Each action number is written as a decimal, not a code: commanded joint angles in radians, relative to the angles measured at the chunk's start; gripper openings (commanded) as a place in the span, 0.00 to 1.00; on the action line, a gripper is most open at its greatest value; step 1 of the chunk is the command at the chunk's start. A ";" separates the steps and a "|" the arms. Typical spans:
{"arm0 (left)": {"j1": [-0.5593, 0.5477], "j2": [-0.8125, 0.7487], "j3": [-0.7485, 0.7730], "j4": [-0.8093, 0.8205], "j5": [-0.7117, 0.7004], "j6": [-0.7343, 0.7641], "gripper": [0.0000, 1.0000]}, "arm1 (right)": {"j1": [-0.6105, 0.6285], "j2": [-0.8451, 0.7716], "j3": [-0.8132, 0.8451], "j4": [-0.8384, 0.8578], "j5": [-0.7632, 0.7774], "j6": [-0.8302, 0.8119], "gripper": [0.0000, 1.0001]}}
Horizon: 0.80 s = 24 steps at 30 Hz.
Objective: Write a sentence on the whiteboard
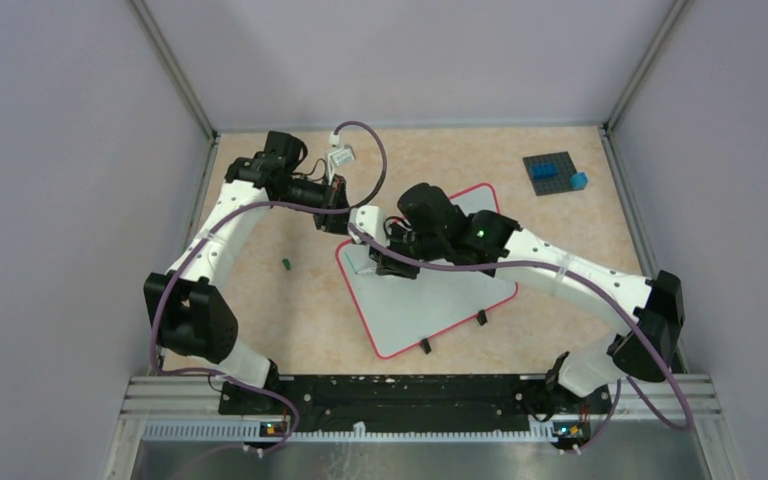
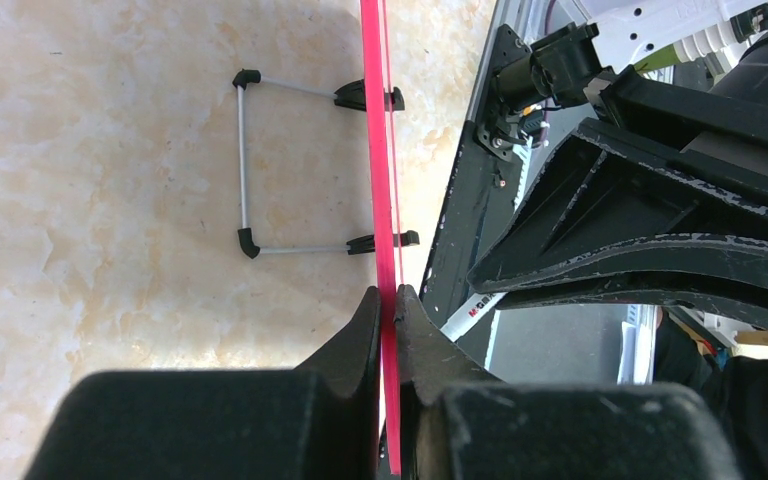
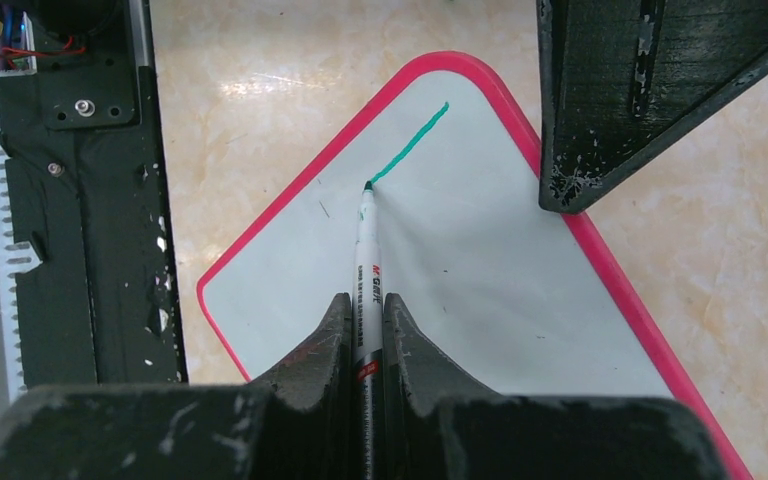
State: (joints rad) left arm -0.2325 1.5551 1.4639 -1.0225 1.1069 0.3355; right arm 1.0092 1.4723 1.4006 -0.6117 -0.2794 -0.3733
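Top external: both arms meet over the whiteboard (image 1: pixel 440 300) at mid-table (image 1: pixel 280 320).
Whiteboard: held up skewed and tilted, writing face toward the arm bases. Its long axis runs near-left to far-right, and the edge with the clip feet faces the arm bases.
Handling: probably light, stiff and glossy, so likely to skid under pen pressure. Best held by the red frame, not the face.
Left gripper (image 2: pixel 387 300): fingers pinch the frame, seen edge-on in the left wrist view.
Right gripper (image 3: pixel 365 305): fingers pressed on the marker (image 3: pixel 365 250) barrel.
Marker: points away from the wrist, tip touching the board.
Stroke (image 3: pixel 410 145): one short green line running from the tip, so the sentence is barely begun.
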 commanded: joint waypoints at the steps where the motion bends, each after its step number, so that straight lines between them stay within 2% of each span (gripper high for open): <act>1: -0.025 0.002 -0.001 0.009 0.019 0.013 0.00 | 0.013 -0.038 0.009 0.026 -0.010 0.007 0.00; 24: -0.027 -0.007 0.000 0.010 0.010 0.010 0.00 | -0.012 -0.068 0.001 -0.005 0.076 -0.002 0.00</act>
State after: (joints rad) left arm -0.2333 1.5551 1.4639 -1.0210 1.1065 0.3351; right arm 1.0061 1.4528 1.4006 -0.6216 -0.2337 -0.3740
